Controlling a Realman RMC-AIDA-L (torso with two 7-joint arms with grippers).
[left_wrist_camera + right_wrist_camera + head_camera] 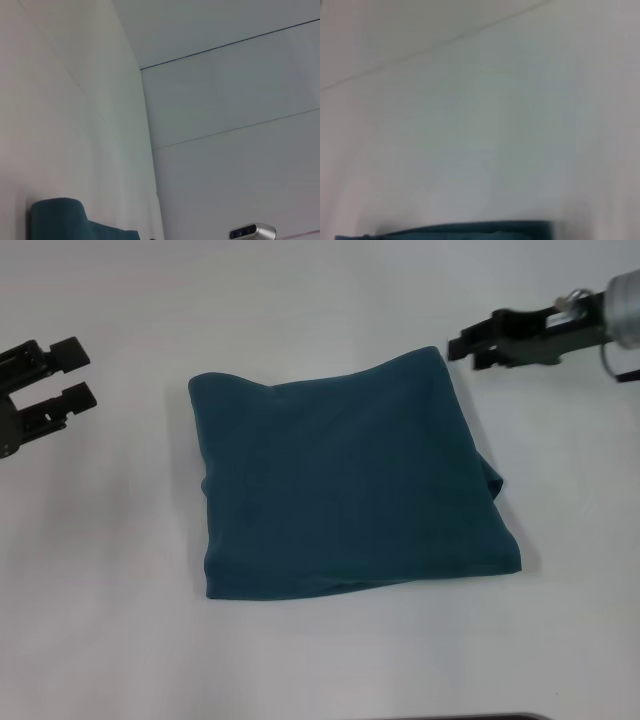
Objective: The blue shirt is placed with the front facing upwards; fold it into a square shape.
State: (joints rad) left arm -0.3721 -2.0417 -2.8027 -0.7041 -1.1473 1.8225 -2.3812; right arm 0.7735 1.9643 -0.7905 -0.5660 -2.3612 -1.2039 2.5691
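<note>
The blue shirt (350, 480) lies folded into a rough square in the middle of the white table, plain teal side up; no lettering or collar shows. My left gripper (68, 375) is open and empty, hovering to the left of the shirt and apart from it. My right gripper (462, 347) is just past the shirt's far right corner, above the table and empty. A corner of the shirt shows in the left wrist view (60, 220) and an edge of it shows in the right wrist view (470, 231).
The white table (100, 590) spreads on all sides of the shirt. A dark edge (470, 717) shows at the very front. A grey camera-like device (252, 232) shows in the left wrist view against the white wall.
</note>
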